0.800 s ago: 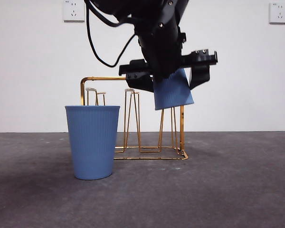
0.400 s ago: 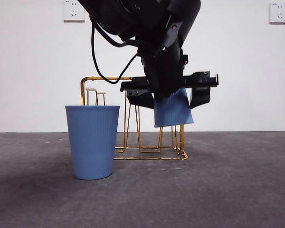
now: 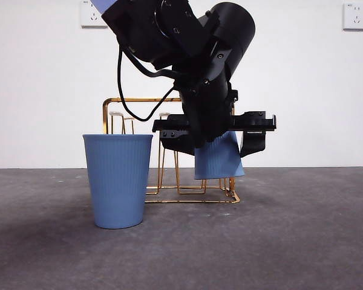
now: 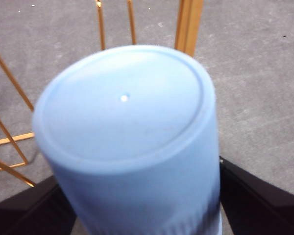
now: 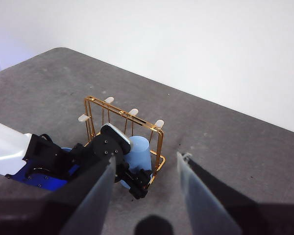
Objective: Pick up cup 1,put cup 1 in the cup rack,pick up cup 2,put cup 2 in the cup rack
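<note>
My left gripper [image 3: 213, 134] is shut on a blue ribbed cup [image 3: 219, 160], held upside down and slightly tilted, low at the right end of the gold wire cup rack [image 3: 136, 100]. In the left wrist view the cup's flat bottom [image 4: 127, 112] fills the picture, with the rack's bars [image 4: 188, 22] behind it and the black jaws on either side. Whether a prong is inside the cup is hidden. A second blue cup [image 3: 118, 180] stands upright to the left, in front of the rack. My right gripper [image 5: 144, 196] hangs open high above, looking down on the rack [image 5: 122, 111] and held cup [image 5: 138, 149].
The rack stands on a dark grey table [image 3: 290, 241] before a white wall. The left arm [image 5: 63, 156] reaches across and partly hides the standing cup [image 5: 41, 180] in the right wrist view. Bare table lies right of the rack.
The left gripper has come down with the upside-down cup, from level with the rack's top bar to low beside its right end. The standing cup and rack have not moved.
</note>
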Robot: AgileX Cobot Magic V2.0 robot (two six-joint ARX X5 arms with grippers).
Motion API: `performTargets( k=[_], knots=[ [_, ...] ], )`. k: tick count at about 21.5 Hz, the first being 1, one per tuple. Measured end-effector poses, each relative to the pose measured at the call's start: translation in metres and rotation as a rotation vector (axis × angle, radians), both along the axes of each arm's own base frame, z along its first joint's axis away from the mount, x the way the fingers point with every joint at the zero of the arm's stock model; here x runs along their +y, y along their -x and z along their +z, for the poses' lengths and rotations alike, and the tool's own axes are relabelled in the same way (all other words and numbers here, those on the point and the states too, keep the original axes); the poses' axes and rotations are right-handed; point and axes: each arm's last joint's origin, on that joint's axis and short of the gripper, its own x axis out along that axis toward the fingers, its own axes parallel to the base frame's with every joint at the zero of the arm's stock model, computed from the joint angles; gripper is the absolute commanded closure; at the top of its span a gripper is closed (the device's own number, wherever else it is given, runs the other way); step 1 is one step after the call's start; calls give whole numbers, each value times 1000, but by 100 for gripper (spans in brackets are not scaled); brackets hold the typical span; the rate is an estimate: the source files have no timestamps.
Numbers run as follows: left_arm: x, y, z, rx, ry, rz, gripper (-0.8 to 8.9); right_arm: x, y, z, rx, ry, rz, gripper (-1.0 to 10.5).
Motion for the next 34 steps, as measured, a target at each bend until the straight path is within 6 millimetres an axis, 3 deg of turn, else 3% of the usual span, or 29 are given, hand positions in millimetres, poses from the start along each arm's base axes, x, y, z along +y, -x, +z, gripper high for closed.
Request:
performTargets(
  k=[5,13,22,26,31,34],
  knots=[
    [2,-3,0,16,22,-25,801,0,0,0,0,1,0,725],
    [3,-5,1,44,35,-40,561,0,0,0,1,8,2,725],
    [5,-5,3,90,43,-75,548,0,0,0,-6,21,6,725],
    [6,-5,4,102,46,-80,351,0,0,0,-7,22,7,725],
    [6,-4,4,140,56,-93,341,0,0,0,-7,23,7,725],
    [8,3,-11,226,15,-112,341,0,0,0,-7,23,7,726]
  ],
)
